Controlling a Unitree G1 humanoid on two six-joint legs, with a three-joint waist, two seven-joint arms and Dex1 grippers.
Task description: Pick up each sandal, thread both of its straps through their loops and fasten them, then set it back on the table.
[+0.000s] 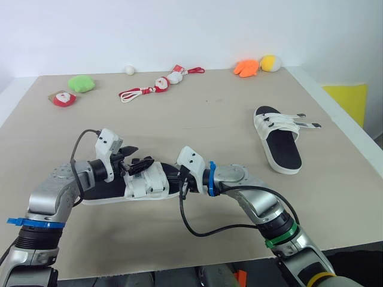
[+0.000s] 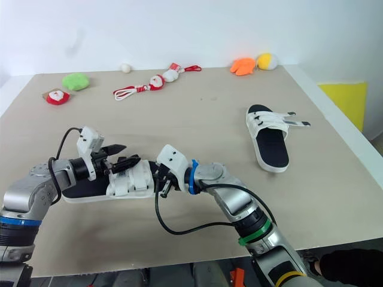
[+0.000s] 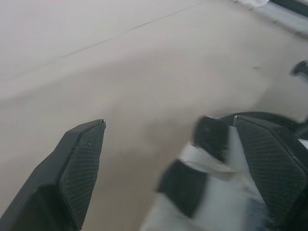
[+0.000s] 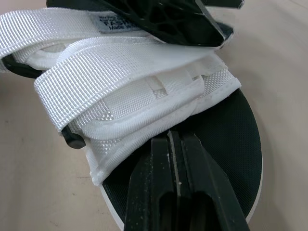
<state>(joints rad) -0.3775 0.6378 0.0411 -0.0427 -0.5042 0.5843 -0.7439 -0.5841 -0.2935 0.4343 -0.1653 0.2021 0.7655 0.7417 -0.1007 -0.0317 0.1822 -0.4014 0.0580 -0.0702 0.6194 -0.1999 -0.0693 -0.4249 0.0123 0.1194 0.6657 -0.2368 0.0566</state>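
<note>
One sandal, black-soled with white straps, lies on the table near the front edge, between my two grippers. My left gripper hovers over its strap end, open; in the left wrist view one fingertip rests against the strap while the other stands far off. My right gripper is shut, its tips pressed on the black footbed right at the edge of the white strap piece. The second sandal lies at the right, with two strap ends sticking out loose.
Small toys line the table's far edge: a green plush, a red one, a red-and-white rope toy, a white ball, an orange and a yellow plush. A yellow object stands beyond the right edge.
</note>
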